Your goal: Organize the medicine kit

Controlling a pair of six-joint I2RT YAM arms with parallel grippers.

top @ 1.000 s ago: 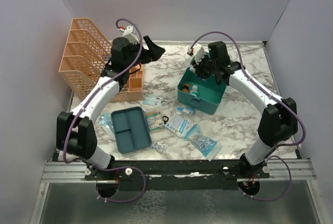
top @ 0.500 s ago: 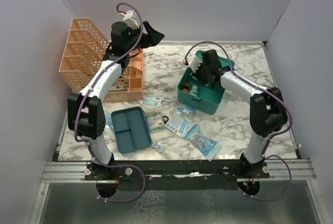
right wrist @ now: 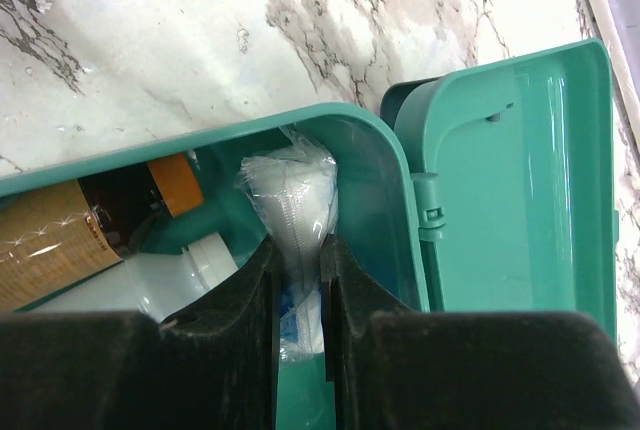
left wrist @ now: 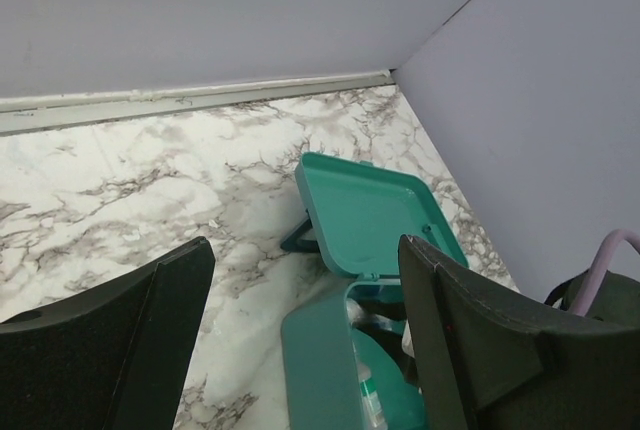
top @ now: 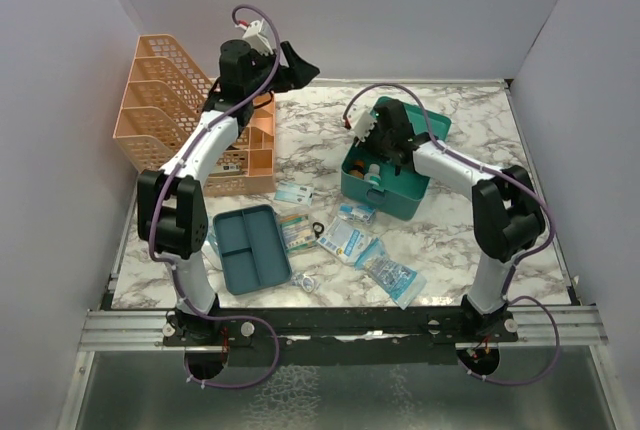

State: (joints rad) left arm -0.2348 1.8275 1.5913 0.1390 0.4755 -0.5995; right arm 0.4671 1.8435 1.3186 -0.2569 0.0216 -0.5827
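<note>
- medicine kit (top: 388, 190) stands on the marble table (top: 465, 225); its lid (top: 418, 118) is swung open and leans back off the kit's far side
- right gripper (right wrist: 298, 250) is down inside the kit, at the end next to the lid hinge
- its two fingers are squeezed together on a clear-wrapped white packet (right wrist: 292, 190); the packet's far end touches the kit's inner corner wall
- inside the kit, just beside the packet: a brown bottle (right wrist: 60, 240) with an orange cap, lying on its side, and a white bottle (right wrist: 200, 260) touching it
- left gripper (top: 300, 65) hangs high, well apart from the kit, off its far-left side in the top view
- its fingers are spread wide with nothing between them (the left wrist view looks through the gap at the kit's open lid)
- orange mesh rack (top: 160, 100) stands well to the left of the kit, against the side wall
- teal divided tray (top: 250, 248) lies flat, near-left of the kit and not touching it
- small white box (top: 293, 193) lies left of the kit's front wall, between kit and tray
- flat pouches (top: 348, 240) lie just in front of the kit's near side, with one clear pouch (top: 392, 277) further toward the table's near edge
- labels on the pouches are too small to read
</note>
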